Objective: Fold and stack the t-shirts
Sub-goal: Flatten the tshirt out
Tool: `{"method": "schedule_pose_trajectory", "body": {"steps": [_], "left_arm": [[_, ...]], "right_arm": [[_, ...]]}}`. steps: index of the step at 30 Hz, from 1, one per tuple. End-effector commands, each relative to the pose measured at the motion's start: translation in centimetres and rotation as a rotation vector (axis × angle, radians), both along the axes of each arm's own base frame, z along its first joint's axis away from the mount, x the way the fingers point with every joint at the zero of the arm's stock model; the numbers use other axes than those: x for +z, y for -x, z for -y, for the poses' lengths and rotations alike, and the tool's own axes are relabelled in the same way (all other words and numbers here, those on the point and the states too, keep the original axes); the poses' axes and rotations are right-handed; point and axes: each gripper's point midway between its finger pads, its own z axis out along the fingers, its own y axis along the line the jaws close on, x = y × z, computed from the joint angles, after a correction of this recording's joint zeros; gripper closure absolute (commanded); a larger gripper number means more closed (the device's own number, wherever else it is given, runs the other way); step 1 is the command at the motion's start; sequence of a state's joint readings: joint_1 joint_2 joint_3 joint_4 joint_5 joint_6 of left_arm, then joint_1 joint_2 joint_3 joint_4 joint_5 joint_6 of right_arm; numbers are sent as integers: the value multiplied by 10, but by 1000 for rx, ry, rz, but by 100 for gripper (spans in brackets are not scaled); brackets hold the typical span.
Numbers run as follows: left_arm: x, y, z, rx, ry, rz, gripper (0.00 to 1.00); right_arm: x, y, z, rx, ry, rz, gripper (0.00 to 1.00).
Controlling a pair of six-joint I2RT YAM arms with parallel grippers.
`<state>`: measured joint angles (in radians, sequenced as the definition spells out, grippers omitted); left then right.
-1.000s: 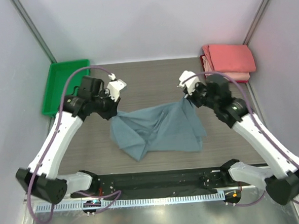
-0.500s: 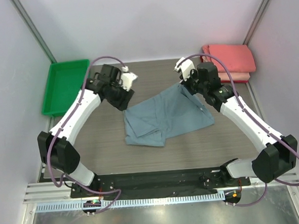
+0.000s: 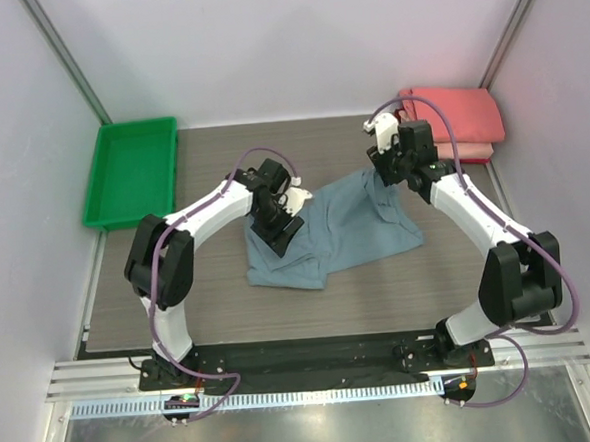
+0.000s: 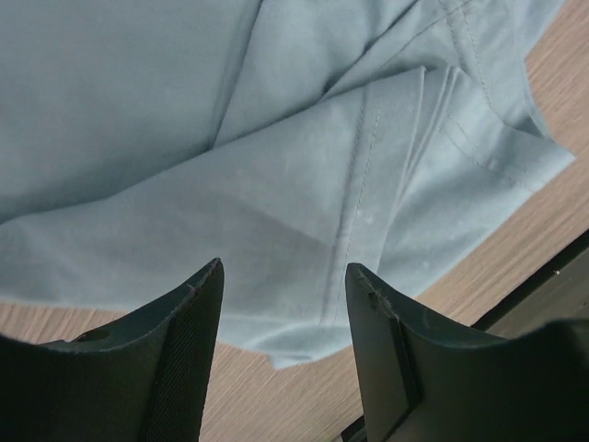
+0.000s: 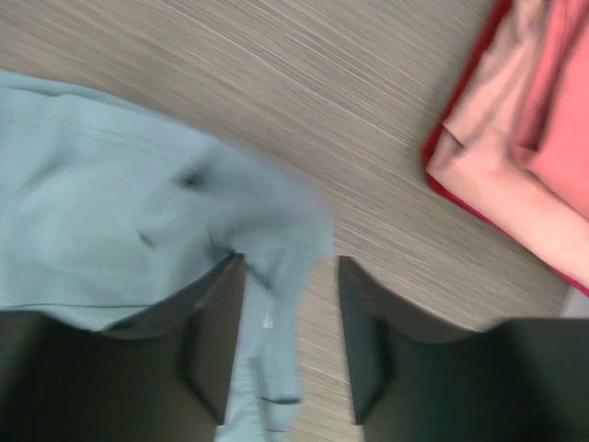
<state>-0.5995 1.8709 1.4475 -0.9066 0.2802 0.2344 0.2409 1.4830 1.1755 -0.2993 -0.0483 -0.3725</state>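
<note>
Now your left end effector (image 4: 283,269) is half open and your right end effector (image 5: 289,264) has just parted, both empty, so the blue-grey shirt (image 3: 361,232) lies loose, its fold unfinished.

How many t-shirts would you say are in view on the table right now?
4 distinguishable: a blue-grey t-shirt crumpled in the middle, a coral folded t-shirt in the far-right corner, a paler pink one beneath it, and a red one under that. Further layers may be hidden.

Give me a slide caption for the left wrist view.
Open left gripper above the loosely folded blue-grey shirt on the wood table.
</note>
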Motion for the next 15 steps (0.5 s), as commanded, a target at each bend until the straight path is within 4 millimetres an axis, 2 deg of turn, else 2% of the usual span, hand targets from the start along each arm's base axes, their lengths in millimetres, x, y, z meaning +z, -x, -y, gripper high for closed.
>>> {"method": "schedule_pose_trajectory", "body": {"steps": [1,4,7,8,11,12,14,15], "left_arm": [[10,-10,15,-3,32,30,44],[14,-9,15,6,36,33,44],[23,-10,14,5,45,59,44],[24,-10,13,6,42,65,44],[25,-11,8,5,24,85,44],[25,-12,6,5,15,90,44],[23,-12,4,4,3,90,44],[23,-12,3,4,0,88,44]], "right_arm": [[32,-28,28,-144,-15,104,47],[33,-17,43,-124,-73,40,45],[9,20,55,-80,-93,-88,45],[-16,45,43,7,-123,-176,45],[-21,73,33,167,-74,-134,45],[-40,86,32,193,-59,-157,45],[-41,85,31,241,-10,-92,46],[-49,88,31,248,-3,-99,46]]}}
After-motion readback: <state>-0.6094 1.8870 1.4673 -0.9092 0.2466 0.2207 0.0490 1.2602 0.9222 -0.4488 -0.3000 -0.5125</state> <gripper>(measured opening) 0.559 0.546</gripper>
